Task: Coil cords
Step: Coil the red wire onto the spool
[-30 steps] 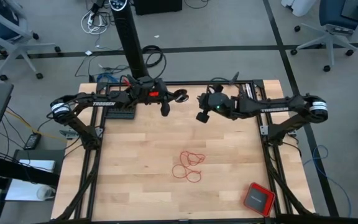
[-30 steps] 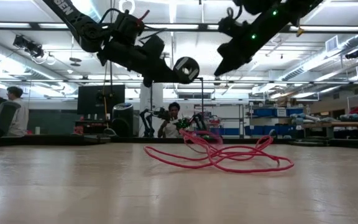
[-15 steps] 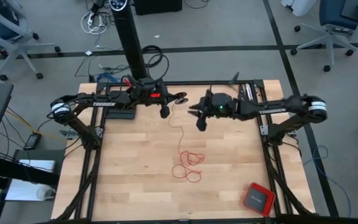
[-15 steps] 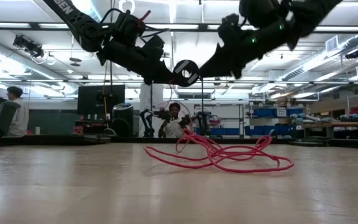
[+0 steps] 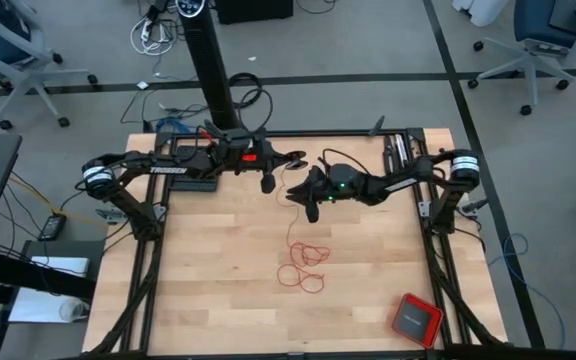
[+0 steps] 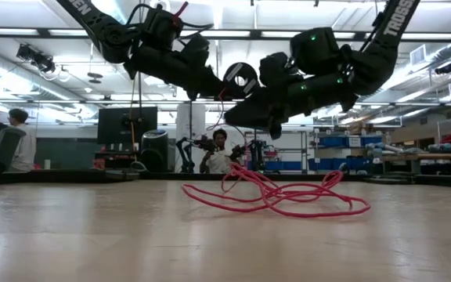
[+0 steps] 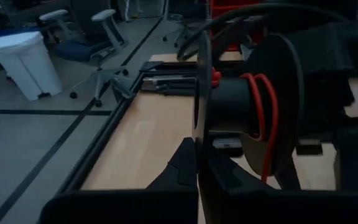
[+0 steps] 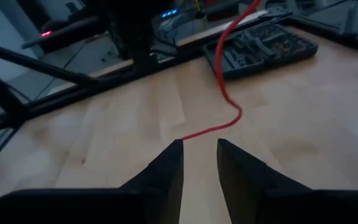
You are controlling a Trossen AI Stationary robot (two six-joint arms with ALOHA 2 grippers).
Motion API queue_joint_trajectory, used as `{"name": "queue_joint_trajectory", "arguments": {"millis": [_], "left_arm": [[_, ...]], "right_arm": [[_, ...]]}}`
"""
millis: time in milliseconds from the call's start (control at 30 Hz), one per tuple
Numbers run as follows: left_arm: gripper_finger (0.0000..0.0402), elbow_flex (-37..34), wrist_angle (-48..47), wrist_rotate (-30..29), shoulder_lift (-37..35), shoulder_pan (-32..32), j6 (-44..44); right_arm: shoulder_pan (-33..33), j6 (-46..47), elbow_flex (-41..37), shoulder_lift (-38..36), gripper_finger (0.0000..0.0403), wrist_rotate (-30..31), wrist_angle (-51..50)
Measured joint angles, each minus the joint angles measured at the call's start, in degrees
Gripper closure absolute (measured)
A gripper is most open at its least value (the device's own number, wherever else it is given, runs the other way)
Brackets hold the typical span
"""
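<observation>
Where my 2 arms meet over the far half of the table (image 5: 218, 290), the surface is pale wood planking inside a dark metal frame.

Room: grey floor with dark tape lines, office chairs at the corners, a black post behind the far edge; the low view shows ceiling strip lights, shelving, and people seated in the background. A white bin (image 7: 23, 65) stands off the table.

Writing: "TROSSEN" in white on my left forearm and part of it on my right arm in the low view; nothing else legible.

Items:
1. Red cord (image 5: 302, 266): thin, loose loops near table centre, 1 strand rising to my grippers; a few turns wound on a dark spool (image 7: 253, 118).
2. Left gripper (image 5: 266, 181): shut, over the far centre, carrying the spool.
3. Right gripper (image 5: 310, 207): fingers (image 8: 166, 168) narrowly parted, holding nothing, cord strand running just beyond the tips.
4. Red square box (image 5: 416, 319): near right corner, well apart from the cord.
5. Dark tool tray (image 8: 266, 46): far edge.

Open room: bare planks left of the loops and along the near edge.
</observation>
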Motion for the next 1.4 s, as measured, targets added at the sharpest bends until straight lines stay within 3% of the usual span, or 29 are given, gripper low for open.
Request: {"name": "queue_joint_trajectory", "arguments": {"millis": [167, 400, 1067, 1233, 1400], "left_arm": [[0.04, 0.01, 0.13, -0.04, 0.0, 0.0, -0.01], [0.04, -0.01, -0.36, -0.08, 0.0, 0.0, 0.08], [0.04, -0.01, -0.96, -0.58, 0.0, 0.02, 0.17], [0.04, -0.03, -1.05, -1.45, 0.0, 0.02, 0.19], [0.04, -0.01, -0.59, -1.45, 0.0, 0.02, 0.19]], "right_arm": [[0.01, 0.7, 0.45, 1.6, 0.0305, -0.78, -0.93], [-0.78, 0.89, 0.43, 1.19, 0.0306, -8.59, -2.42], [-0.86, 1.09, 0.41, 1.19, 0.0307, -14.59, -4.49], [-0.86, 1.2, 0.41, 1.19, 0.0308, -14.32, -4.82], [-0.86, 2.59, 0.42, 1.19, 0.0308, -7.92, -3.94]]}}
